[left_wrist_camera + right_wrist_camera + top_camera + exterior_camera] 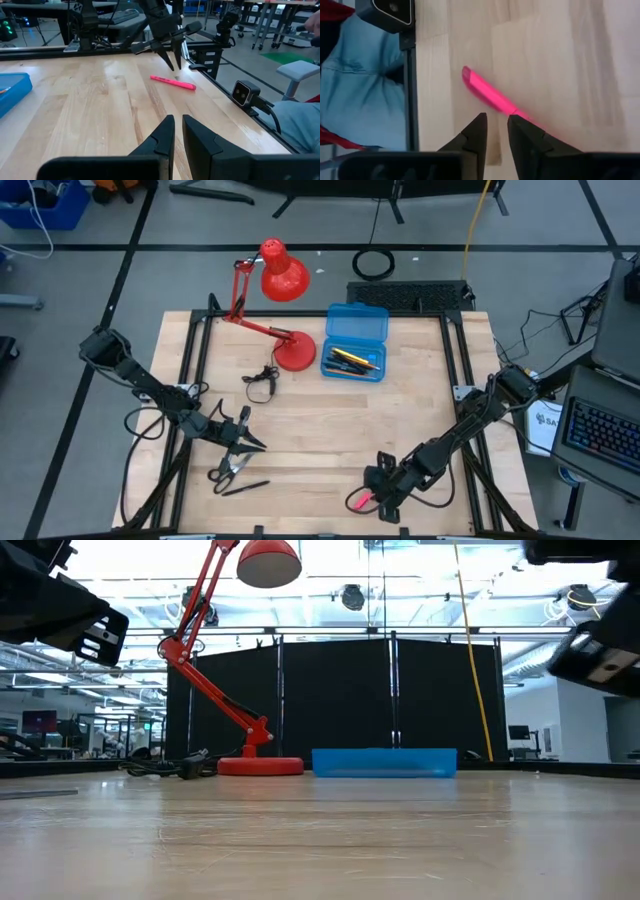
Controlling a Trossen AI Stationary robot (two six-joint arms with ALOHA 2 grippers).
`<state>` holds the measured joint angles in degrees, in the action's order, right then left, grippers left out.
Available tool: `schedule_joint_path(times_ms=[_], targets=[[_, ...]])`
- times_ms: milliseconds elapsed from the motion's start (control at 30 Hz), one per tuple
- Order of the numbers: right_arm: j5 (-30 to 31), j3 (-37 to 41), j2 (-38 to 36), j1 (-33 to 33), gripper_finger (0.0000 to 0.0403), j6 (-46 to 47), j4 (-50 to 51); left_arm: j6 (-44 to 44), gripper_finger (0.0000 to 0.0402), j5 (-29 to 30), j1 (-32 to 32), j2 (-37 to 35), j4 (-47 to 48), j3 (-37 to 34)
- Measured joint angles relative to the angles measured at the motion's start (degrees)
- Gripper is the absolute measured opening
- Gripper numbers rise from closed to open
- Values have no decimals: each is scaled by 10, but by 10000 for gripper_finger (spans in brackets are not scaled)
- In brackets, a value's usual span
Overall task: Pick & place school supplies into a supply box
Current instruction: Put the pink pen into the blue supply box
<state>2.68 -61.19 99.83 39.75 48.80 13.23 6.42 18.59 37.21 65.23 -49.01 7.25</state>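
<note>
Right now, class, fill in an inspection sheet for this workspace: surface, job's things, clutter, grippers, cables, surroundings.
Surface: pale wooden table, black frame at its edges.
Job's things: blue supply box open at the far side, pens and an orange pencil inside; pink pen lying at the near right edge; scissors and a black pen near left.
Clutter: red desk lamp beside the box; small black wire loop.
Grippers: left gripper above the scissors, narrowly parted, empty; right gripper just over the pink pen, not gripping it.
Cables: yellow cable and a black coil on the floor.
Surroundings: keyboard to the right.
</note>
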Motion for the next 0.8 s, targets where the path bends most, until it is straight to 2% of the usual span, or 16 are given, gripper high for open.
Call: schedule_joint_path(times_ms=[400, 600, 800], targets=[[-14, 0, 1, -14, 43, -80, 3, 4, 42, 29, 0, 0, 0, 0], [-13, 17, 2, -17, 43, -35, -22, 4, 42, 32, 0, 0, 0, 0], [-24, 34, 2, -14, 43, -130, -70, 19, 42, 63, 0, 0, 0, 0]])
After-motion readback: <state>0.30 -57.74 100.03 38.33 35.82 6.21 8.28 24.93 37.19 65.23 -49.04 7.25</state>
